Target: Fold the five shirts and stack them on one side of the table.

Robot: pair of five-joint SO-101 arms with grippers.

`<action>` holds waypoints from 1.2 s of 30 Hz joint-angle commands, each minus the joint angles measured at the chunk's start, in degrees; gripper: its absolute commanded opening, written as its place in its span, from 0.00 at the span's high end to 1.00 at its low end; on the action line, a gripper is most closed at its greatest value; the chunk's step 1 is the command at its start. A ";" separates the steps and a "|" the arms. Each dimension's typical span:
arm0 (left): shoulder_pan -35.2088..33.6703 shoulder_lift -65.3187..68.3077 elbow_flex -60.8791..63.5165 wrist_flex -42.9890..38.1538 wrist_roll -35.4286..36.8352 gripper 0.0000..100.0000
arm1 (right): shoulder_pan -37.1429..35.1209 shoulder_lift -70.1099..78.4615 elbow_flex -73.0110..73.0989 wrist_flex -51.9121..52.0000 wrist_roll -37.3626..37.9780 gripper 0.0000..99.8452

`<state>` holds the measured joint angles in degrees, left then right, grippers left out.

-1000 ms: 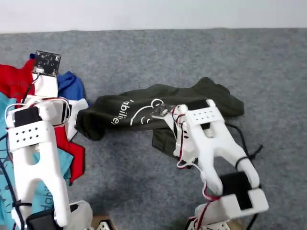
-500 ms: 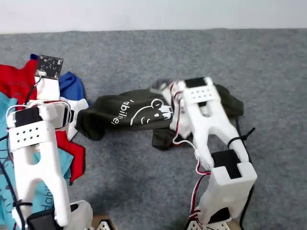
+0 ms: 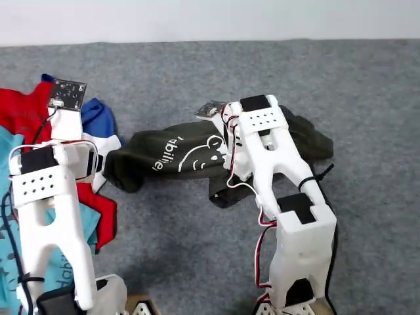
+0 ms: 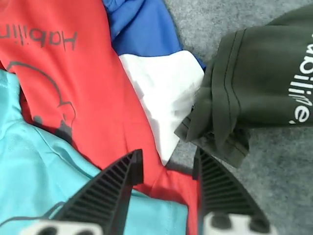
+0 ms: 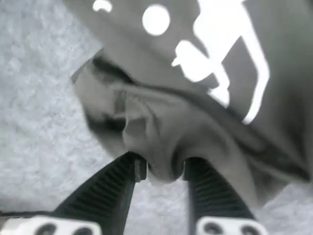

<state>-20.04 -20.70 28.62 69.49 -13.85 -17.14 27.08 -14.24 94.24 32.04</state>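
Right hand (image 5: 161,169) is part open around a bunched fold of green shirt (image 3: 164,154), left hand (image 4: 165,164) open, empty over red shirt (image 4: 83,98); fabric looks limp, light, so I'd grab hems.

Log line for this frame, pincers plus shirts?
left pincer: open over red shirt | right pincer: part open around dark green shirt, bunched | teal shirt: unfolded in heap

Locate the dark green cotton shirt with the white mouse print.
In the high view, the dark green cotton shirt lies mid-table, one end against the white fabric shirt on the left side; the right gripper is part open around a fold.
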 commanded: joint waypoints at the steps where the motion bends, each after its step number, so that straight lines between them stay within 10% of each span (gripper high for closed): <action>1: -0.35 -0.26 -1.45 0.88 0.62 0.82 | -0.13 -0.75 -6.68 6.29 -1.93 0.81; 36: -0.09 -0.18 2.42 -2.37 0.62 0.82 | 1.27 -16.13 30.51 -12.00 -0.09 0.82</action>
<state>-20.04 -20.70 31.34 68.26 -13.58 -16.44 10.29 19.08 83.25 31.43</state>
